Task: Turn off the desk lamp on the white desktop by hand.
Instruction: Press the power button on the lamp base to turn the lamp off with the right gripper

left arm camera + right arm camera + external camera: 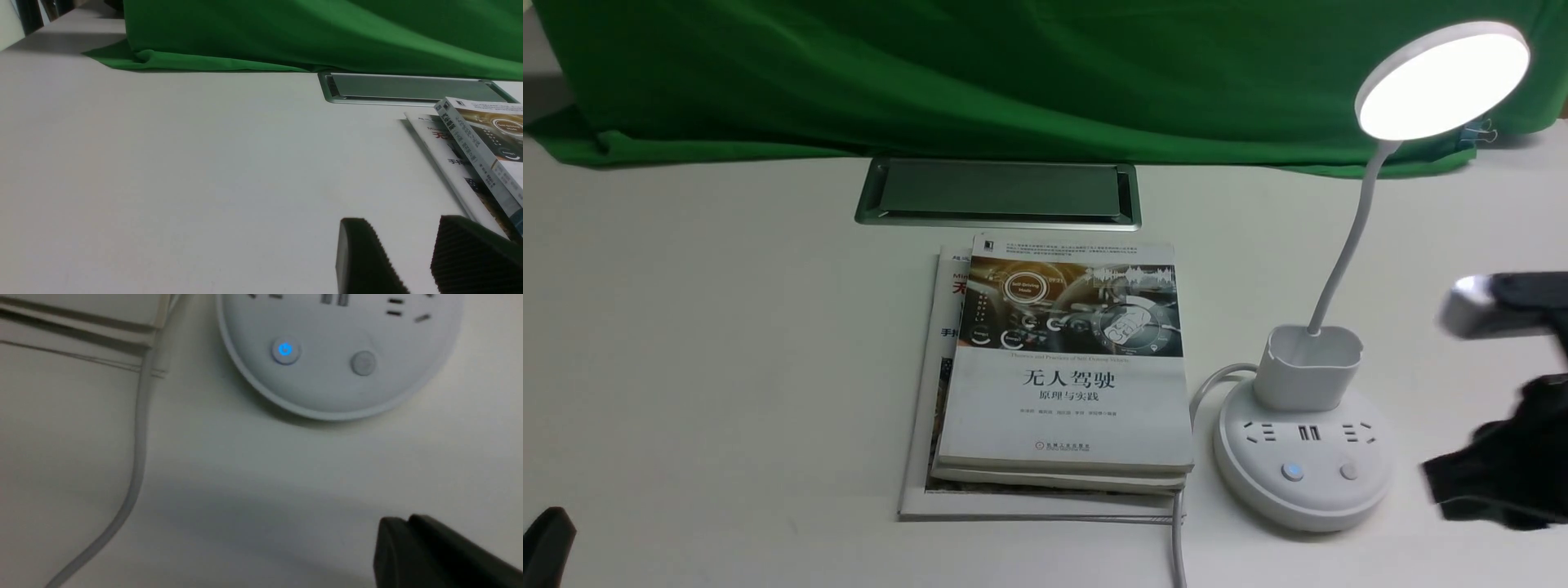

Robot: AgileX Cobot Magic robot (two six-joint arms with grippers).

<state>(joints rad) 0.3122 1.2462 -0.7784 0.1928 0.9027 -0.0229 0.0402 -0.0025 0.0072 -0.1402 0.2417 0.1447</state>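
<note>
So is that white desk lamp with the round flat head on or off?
On: the desk lamp has a brightly glowing head, and a button on its base shines blue.

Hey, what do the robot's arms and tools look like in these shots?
Both are black. The left tool has two fingers with finely ribbed pads. The right tool looks plain and dark; the right arm looks bulky and blurred, with a silver-and-black box. No markings are readable.

The desk lamp [1308,371] is white, its disc head glowing pale warm white. One base button [284,350] shines blue, the other button [363,362] is dull grey. The worktop [727,327] is plain white, the far cloth [1013,73] green, the hatch [996,192] grey. The left gripper [404,228] has black, finely ribbed jaws.
</note>
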